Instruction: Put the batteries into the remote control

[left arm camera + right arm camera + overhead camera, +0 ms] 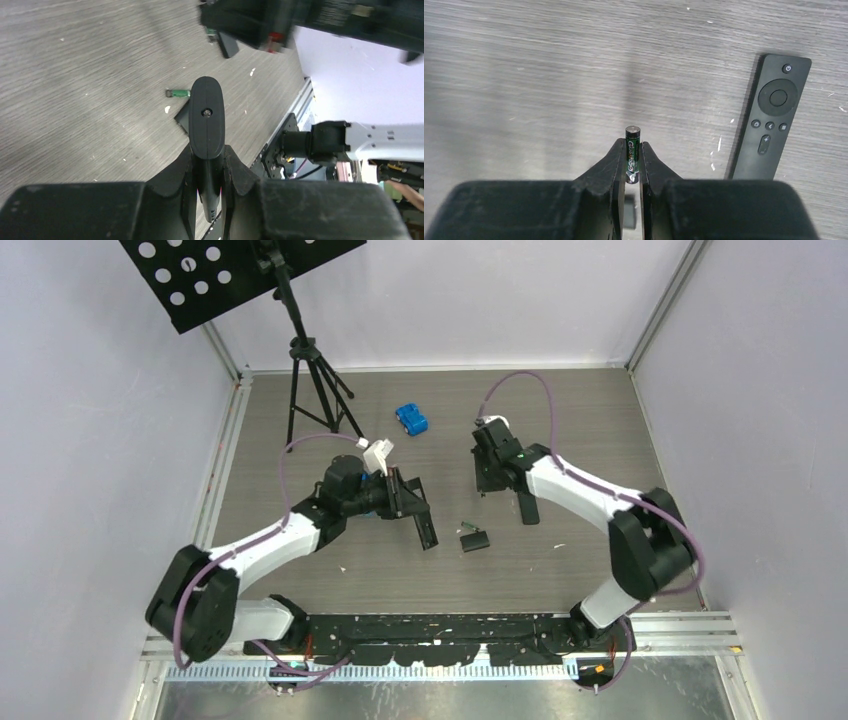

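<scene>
My left gripper is shut on a slim black remote control and holds it above the table. In the left wrist view the remote stands edge-on between the fingers of the left gripper. My right gripper is shut on a dark green battery; the right wrist view shows this battery upright between the tips of the right gripper. A second dark green battery lies on the table, also in the left wrist view, beside a small flat black cover.
A second black remote with buttons lies flat on the table right of my right gripper. A blue toy sits at the back. A black tripod with a perforated board stands back left. Walls enclose the table.
</scene>
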Robot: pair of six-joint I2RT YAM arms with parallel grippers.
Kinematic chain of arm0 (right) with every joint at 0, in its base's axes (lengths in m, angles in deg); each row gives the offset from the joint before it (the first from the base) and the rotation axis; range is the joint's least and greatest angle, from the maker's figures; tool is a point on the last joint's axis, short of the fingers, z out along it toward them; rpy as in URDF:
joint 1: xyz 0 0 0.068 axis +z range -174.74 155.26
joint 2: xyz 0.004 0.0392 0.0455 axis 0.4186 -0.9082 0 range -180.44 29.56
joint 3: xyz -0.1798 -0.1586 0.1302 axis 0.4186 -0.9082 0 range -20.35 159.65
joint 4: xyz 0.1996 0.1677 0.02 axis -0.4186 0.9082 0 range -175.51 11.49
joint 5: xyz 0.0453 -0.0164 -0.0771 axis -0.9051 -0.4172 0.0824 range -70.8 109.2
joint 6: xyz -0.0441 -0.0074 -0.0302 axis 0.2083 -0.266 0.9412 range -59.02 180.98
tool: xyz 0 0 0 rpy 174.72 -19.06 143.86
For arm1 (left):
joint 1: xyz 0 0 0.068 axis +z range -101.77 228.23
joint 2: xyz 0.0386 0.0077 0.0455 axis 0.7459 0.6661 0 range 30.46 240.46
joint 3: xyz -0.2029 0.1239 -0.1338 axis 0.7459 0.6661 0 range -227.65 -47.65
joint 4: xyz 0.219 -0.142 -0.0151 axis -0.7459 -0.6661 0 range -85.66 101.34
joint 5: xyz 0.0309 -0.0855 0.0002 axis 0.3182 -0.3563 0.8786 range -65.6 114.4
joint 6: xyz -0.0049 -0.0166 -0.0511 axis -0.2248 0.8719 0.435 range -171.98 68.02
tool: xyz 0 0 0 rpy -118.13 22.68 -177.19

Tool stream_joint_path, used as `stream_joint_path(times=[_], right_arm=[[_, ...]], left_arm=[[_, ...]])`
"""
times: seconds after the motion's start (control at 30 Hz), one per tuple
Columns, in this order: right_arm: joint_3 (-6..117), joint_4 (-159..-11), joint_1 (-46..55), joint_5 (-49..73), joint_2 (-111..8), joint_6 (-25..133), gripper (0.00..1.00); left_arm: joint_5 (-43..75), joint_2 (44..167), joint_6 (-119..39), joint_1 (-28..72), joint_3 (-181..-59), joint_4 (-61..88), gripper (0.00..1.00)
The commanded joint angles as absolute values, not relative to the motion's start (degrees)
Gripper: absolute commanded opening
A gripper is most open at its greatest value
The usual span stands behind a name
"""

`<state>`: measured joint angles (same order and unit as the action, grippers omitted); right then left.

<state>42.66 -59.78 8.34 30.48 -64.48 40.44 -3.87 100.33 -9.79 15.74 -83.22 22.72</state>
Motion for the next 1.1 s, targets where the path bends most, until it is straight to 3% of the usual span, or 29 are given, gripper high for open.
stream_joint_path(times=[0.0, 0.33, 1.07], right_arm=[[39.68, -59.2, 8.64, 22.5, -54.42, 35.99, 0.1], [33.31, -60.85, 12.53, 4.23, -42.91, 24.8, 0.11], [38.3, -54.53, 21.25, 13.05, -48.27, 30.8, 0.18]], left_arm=[[-2.58, 106.34, -3.46, 15.98, -85.47, 31.49, 0.0], [-9.08, 115.44, 6.13, 15.98, -88.2, 37.34, 0.0], [-13.38, 117.59, 12.95, 16.02, -88.71, 38.4, 0.0]])
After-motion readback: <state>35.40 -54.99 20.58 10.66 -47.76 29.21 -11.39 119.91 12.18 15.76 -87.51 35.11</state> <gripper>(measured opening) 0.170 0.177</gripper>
